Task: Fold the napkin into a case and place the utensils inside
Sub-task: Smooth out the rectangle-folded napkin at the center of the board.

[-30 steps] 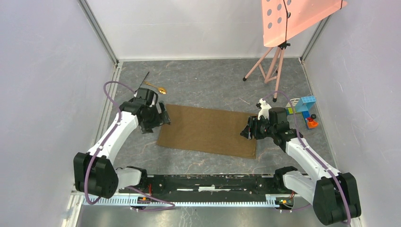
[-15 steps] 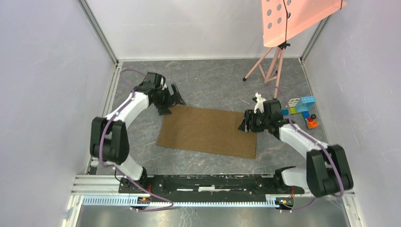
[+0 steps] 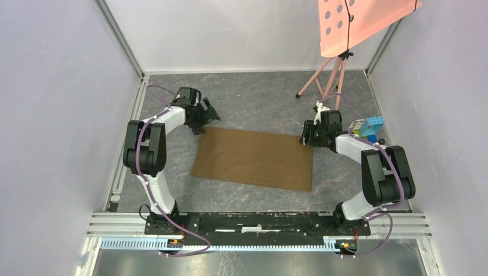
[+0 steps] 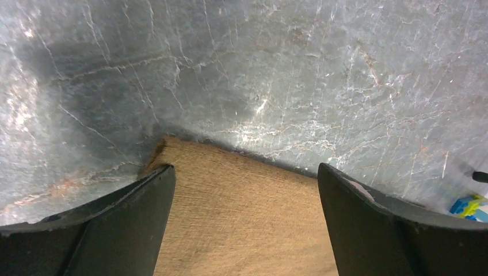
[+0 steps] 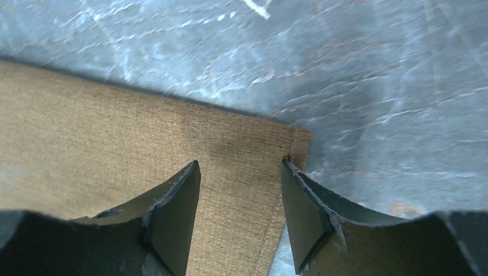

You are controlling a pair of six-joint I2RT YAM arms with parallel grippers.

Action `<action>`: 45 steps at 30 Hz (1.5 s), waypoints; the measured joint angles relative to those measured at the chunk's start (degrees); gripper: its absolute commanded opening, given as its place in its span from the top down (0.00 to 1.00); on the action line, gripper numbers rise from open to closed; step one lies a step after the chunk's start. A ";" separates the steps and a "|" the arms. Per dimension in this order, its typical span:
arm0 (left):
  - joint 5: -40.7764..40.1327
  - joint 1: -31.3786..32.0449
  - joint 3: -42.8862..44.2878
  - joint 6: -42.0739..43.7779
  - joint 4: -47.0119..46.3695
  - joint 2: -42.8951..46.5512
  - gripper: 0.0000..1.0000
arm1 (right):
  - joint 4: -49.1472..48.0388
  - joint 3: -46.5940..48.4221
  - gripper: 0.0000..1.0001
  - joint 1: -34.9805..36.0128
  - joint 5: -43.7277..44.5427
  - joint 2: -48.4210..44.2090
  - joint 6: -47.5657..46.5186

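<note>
The grey marbled counter (image 3: 259,95) carries the napkin (image 3: 253,158), a flat brown oblong lying a little askew at its middle and not yet a case. A second ago both arms sat higher, at the cloth's two short sides. They have since reached away from their bases, so each gripper now sits at a far corner.

The left gripper (image 4: 244,169) is spread as wide as it goes, with the far-left corner just ahead between its jaws. The right gripper (image 5: 240,164) is about half open and straddles the far-right corner, with nothing pinched yet. This looks like the set-up for lifting the far edge and folding it toward the bases.

The utensils are not to be seen (probably hidden behind the left arm).
</note>
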State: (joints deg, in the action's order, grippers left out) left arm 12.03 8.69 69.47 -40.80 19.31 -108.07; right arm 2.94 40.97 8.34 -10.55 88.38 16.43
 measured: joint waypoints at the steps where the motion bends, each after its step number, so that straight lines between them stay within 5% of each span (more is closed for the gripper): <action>1: -1.73 -0.20 0.52 0.09 0.00 -0.11 0.00 | 0.11 0.63 0.40 -0.13 1.84 0.31 -0.46; 9: -1.44 -0.15 1.07 0.48 4.07 2.49 0.00 | 5.44 3.52 0.35 1.66 2.86 -2.14 -3.06; 15: 3.54 0.02 3.34 0.39 4.04 2.58 0.00 | -0.92 3.96 0.37 4.98 -7.93 -1.49 0.63; 20: 4.74 -0.46 7.87 0.17 4.96 -5.84 0.00 | -4.24 3.58 0.35 3.37 -10.38 5.40 1.86; 26: 1.25 -2.25 7.63 0.11 5.88 -4.66 0.00 | -6.27 2.49 0.35 -1.16 -7.37 5.14 -1.01; 32: -4.63 -0.42 3.72 1.46 11.04 3.85 0.00 | 3.91 2.27 0.28 2.01 -1.31 -3.58 -3.23; 37: -2.21 3.02 -0.61 1.68 9.90 12.76 0.00 | 0.13 -6.95 0.29 8.76 -6.43 -18.75 1.33; 45: -2.23 2.49 -4.66 1.68 12.87 5.57 0.00 | -0.68 -16.24 0.29 5.33 -7.21 -18.32 3.74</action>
State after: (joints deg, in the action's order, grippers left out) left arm 9.80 11.18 64.82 -39.11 32.18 -102.50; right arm 2.26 24.73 13.67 -17.76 70.06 20.16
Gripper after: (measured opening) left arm 0.996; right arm 0.714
